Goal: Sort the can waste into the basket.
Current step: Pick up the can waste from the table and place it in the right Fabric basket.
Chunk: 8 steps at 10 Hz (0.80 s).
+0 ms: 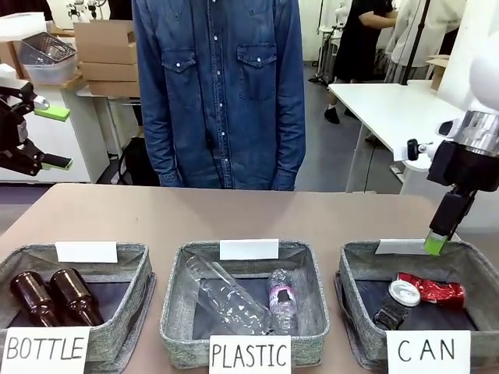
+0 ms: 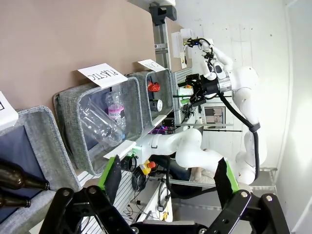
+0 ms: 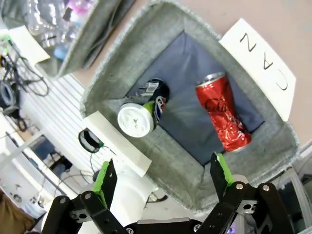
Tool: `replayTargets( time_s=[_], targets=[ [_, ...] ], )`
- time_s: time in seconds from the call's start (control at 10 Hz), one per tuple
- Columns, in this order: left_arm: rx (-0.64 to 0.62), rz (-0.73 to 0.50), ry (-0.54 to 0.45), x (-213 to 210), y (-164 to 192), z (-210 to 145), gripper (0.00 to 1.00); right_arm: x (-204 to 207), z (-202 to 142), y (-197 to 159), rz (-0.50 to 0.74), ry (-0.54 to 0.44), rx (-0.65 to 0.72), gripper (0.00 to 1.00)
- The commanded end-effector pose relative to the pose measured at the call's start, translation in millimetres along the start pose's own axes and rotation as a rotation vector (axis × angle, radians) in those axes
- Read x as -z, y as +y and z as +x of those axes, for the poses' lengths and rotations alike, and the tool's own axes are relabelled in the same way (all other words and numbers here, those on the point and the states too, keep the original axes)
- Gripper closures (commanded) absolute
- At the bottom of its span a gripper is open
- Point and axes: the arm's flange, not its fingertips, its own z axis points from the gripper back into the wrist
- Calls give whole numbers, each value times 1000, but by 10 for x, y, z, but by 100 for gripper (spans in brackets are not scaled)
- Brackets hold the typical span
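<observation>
Both cans (image 3: 190, 114) in basket (image 3: 122, 68), bottle-filled baskets (image 1: 242, 308) alongside

On my front feed I read three hand-lettered white signs, one on the near wall of each grey basket: "BOTTLE" (image 1: 43, 350) on the left basket (image 1: 132, 269), "PLASTIC" (image 1: 249, 355) on the middle basket (image 1: 175, 312), and "CAN" (image 1: 428, 351) on the right basket (image 1: 483, 265). Each basket also carries a white card on its far rim (those faces are blank from here).

My left wrist camera shows the "PLASTIC" sign turned sideways; a second sign farther off is too small for me to read.

My right wrist camera shows "CAN" rotated. The red crushed can (image 3: 224, 119) has white marks and the dark can (image 3: 144, 112) a small logo; I cannot read either.
</observation>
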Motion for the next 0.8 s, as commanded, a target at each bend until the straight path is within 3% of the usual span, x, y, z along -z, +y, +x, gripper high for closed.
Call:
replayTargets(
  time_s=[0.0, 0.1, 0.2, 0.3, 0.4, 0.5, 0.6, 0.7],
  targets=[
    [21, -2, 10, -12, 9, -3, 0, -22, 29, -38, 70, -70, 6, 0],
    [21, -2, 10, -12, 9, -3, 0, -106, 17, -35, 189, -191, 15, 0],
    [21, -2, 10, -12, 9, -3, 0, -295, -67, -73, 534, -510, -2, 0],
    [21, -2, 10, -12, 9, -3, 0, -456, -89, -129, 825, -777, 187, 0],
    [21, -2, 10, -12, 9, -3, 0, -558, -115, -171, 1088, -896, 270, 0],
    [21, -2, 10, -12, 9, -3, 0, -604, -112, -211, 1215, -924, 423, 0],
    [21, -2, 10, -12, 9, -3, 0, -619, -101, -244, 1248, -1005, 533, 0],
    [21, -2, 10, -12, 9, -3, 0, -620, -80, -232, 1259, -1028, 530, 0]
  ],
)
